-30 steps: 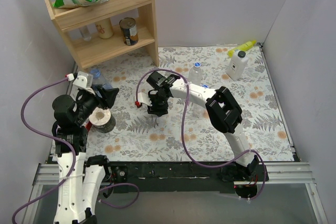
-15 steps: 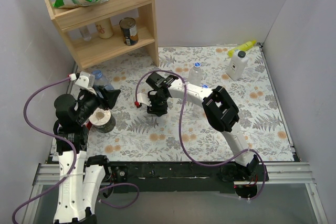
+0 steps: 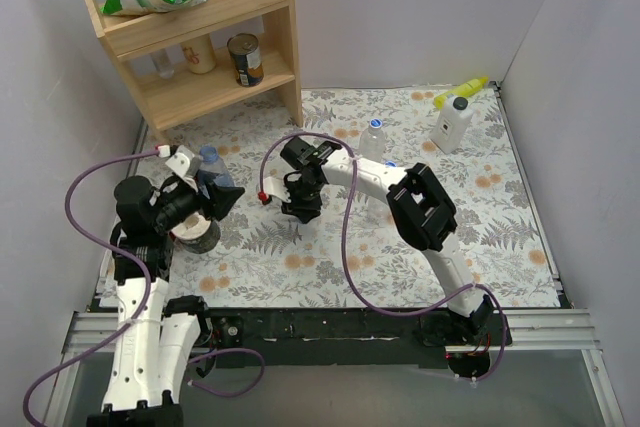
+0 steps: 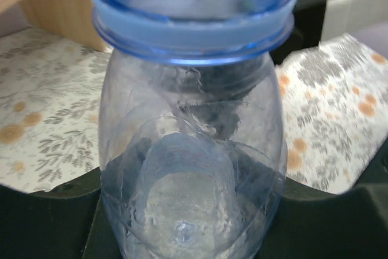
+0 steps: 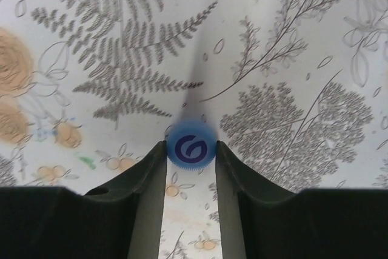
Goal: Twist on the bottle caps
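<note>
Our right claw [image 3: 303, 210] points straight down at the floral mat [image 3: 330, 267]. In the wrist view its two dark fingers [image 5: 145, 192] are drawn in to a narrow gap, with a blue cap [image 5: 190, 145] caught between their tips. The cap lies flat on the mat, top face up, with a dark curled mark on it. Each fingertip sits against the cap's ribbed rim, so we read this claw as closed on the cap at the very end of its jaws.

Our left claw [image 3: 218, 197] is closed around a clear bottle [image 4: 191, 150]. In the left wrist view the bottle fills the space between the dark finger bodies at the lower corners. Its blue neck ring is at the top of the picture and its crinkled body runs down between the jaws. We cannot tell from that view whether its mouth carries a cap. From above, the bottle's blue end shows just beyond the claw on its far side.

Just on the near side of the left claw, under the arm, sits a squat round object [image 3: 195, 234] that we cannot identify. Well beyond the left claw stands a wooden shelf [image 3: 215, 87] with a tin can [image 3: 245, 59] on it.

Beyond the right claw and to its right, a second clear bottle [image 3: 373, 139] stands upright on the mat. Farther right again is a white bottle [image 3: 452, 124] with a black cap. The two claws are well apart.
</note>
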You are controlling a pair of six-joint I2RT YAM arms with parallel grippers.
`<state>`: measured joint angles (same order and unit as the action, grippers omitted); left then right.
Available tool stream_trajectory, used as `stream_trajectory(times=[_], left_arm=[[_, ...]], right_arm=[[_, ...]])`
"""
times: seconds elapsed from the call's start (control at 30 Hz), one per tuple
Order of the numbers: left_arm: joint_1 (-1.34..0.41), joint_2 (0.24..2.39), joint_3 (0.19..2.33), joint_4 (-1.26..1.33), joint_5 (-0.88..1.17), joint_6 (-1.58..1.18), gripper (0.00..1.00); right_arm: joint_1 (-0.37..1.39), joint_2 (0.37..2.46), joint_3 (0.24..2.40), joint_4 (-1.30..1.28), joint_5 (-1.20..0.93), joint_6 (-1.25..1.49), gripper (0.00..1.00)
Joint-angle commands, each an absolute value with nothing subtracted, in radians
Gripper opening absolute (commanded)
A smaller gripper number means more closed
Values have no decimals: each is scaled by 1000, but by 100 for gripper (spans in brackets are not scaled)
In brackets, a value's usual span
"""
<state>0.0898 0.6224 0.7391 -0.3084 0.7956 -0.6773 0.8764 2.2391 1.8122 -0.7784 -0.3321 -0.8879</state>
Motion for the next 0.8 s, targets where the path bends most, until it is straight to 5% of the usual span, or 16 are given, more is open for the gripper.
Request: stream_trajectory(times=[0.0, 0.27, 0.4, 0.77], left_arm=[[94, 695, 689, -325, 1032, -482, 0], [16, 914, 649, -281, 1120, -174, 0], [-199, 989, 646, -319, 1063, -5, 0], [-472, 1054, 603, -152, 922, -162, 0]], right_arm=[[819, 2071, 1897, -920, -457, -851, 31], [729, 1806, 2031, -1168, -658, -960, 32], [729, 1700, 1994, -1216, -701, -1069, 33], [794, 1701, 2026, -1241, -758, -1112, 35]])
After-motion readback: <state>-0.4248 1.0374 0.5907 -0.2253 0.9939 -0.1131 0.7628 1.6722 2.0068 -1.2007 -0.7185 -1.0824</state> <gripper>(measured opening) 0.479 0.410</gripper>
